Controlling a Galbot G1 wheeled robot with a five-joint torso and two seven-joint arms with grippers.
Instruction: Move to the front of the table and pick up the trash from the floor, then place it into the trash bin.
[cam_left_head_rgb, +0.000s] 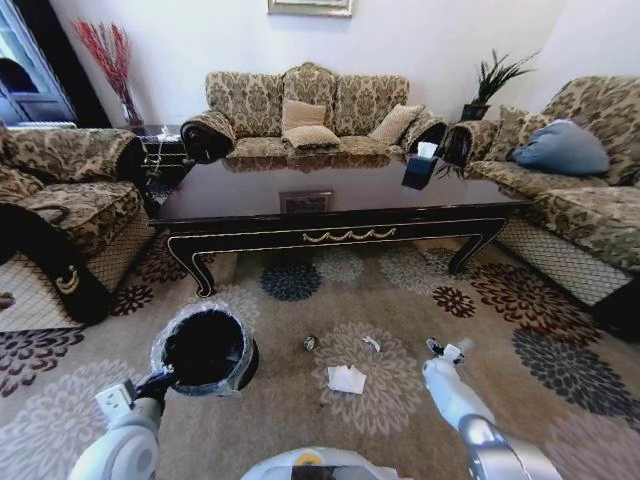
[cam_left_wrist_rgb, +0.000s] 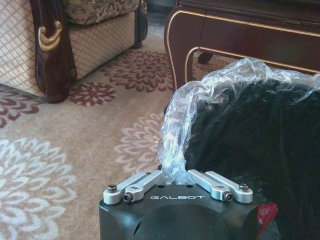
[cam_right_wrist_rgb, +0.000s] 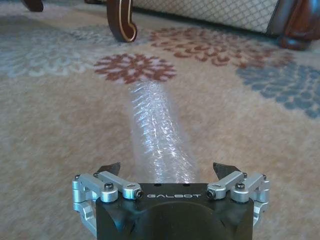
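Observation:
The dark glossy table (cam_left_head_rgb: 340, 215) stands ahead on the patterned carpet. On the floor before it lie pieces of trash: a flat white napkin (cam_left_head_rgb: 347, 379), a small crumpled wrapper (cam_left_head_rgb: 371, 343) and a dark lump (cam_left_head_rgb: 309, 343). My left gripper (cam_left_head_rgb: 160, 382) (cam_left_wrist_rgb: 175, 174) is shut on the liner-covered rim of the black trash bin (cam_left_head_rgb: 205, 350) (cam_left_wrist_rgb: 250, 135), at the lower left. My right gripper (cam_left_head_rgb: 445, 352) (cam_right_wrist_rgb: 166, 168) hangs low over the carpet to the right of the napkin. Its fingers are open, and a clear crinkly tube (cam_right_wrist_rgb: 157, 135) stretches away from the gap between them.
Patterned sofas (cam_left_head_rgb: 305, 115) ring the table on the left, back and right. A black tissue box (cam_left_head_rgb: 420, 168) stands on the tabletop. A curved table leg (cam_right_wrist_rgb: 122, 22) rises beyond the right gripper, and a sofa's wooden post (cam_left_wrist_rgb: 52, 50) stands beside the left one.

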